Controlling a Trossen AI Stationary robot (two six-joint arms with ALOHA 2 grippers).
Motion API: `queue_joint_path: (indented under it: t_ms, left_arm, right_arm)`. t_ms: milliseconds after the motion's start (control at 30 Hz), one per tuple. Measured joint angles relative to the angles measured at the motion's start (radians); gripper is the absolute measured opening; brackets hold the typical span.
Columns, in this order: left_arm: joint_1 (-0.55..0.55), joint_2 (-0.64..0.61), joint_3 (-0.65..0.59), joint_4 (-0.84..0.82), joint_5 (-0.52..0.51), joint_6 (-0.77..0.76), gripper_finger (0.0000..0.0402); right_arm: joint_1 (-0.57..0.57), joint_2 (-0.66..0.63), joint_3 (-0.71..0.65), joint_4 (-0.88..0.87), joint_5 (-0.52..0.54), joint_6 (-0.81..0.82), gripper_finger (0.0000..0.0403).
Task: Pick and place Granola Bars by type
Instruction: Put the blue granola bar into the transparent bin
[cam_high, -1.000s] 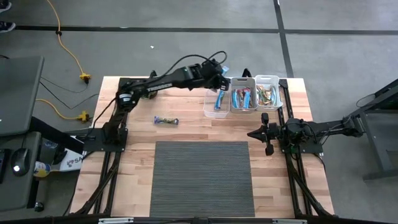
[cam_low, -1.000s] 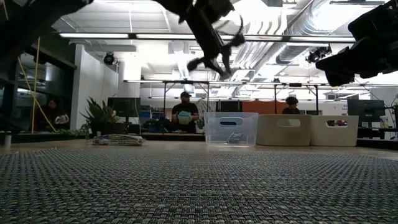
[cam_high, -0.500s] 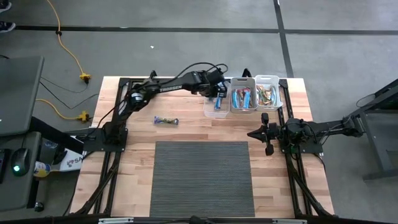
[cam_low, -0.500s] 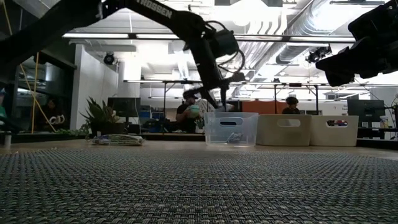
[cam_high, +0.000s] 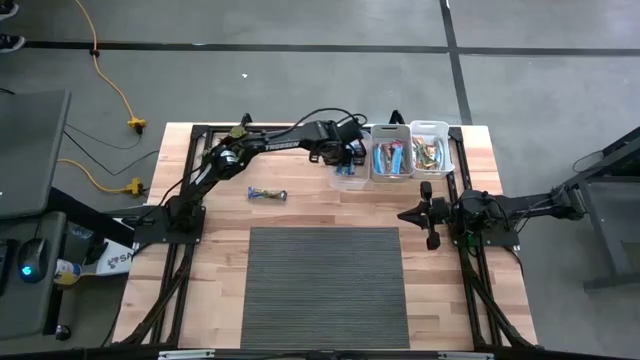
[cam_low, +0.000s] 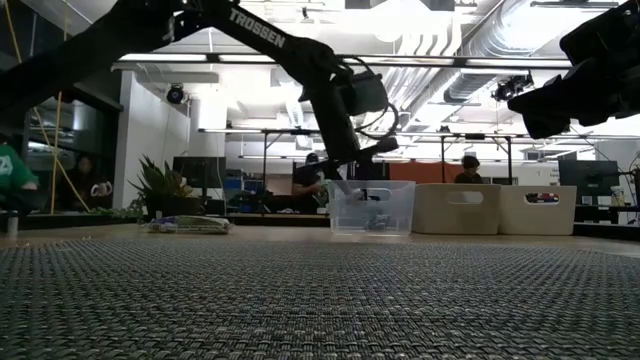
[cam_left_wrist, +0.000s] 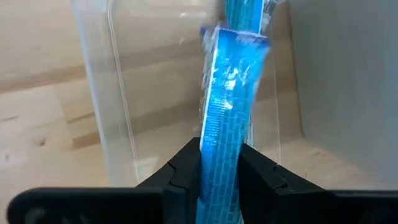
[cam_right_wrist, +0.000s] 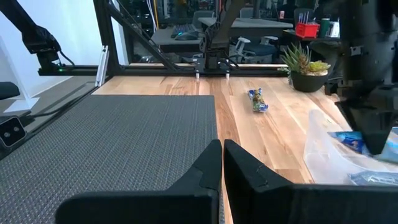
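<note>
The left gripper (cam_left_wrist: 221, 177), clamped on a bright blue bar (cam_left_wrist: 227, 118), has dropped from above the bins into the clear bin (cam_high: 345, 178). The right gripper (cam_right_wrist: 222, 163) stays closed and empty beside the mat (cam_high: 325, 285).

My wooden tabletop (cam_high: 300, 210) carries grey woven mat (cam_high: 325, 285) at front centre, three bins (cam_high: 392, 175) in row at back, one wrapped bar (cam_high: 267, 194) lying loose, potted plant (cam_right_wrist: 305, 70).

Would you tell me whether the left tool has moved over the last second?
Yes. The left tool, shut on a blue bar, has come down from well above the clear bin to its rim, low view.
</note>
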Motion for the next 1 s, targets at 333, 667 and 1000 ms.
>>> queue_joint_path:
  t_ms: [333, 667, 1000]
  left_arm:
    - [0.0, 0.0, 0.0, 0.05, -0.003, 0.023, 0.0156]
    - [0.0, 0.0, 0.005, 0.129, 0.045, 0.071, 0.0191]
    - [0.028, -0.001, 0.119, 0.09, 0.129, 0.285, 0.0191]
  right_arm:
    - [0.0, 0.0, 0.0, 0.0, 0.0, 0.0, 0.0]
    - [0.0, 0.0, 0.0, 0.0, 0.0, 0.0, 0.0]
    - [0.0, 0.0, 0.0, 0.0, 0.0, 0.0, 0.0]
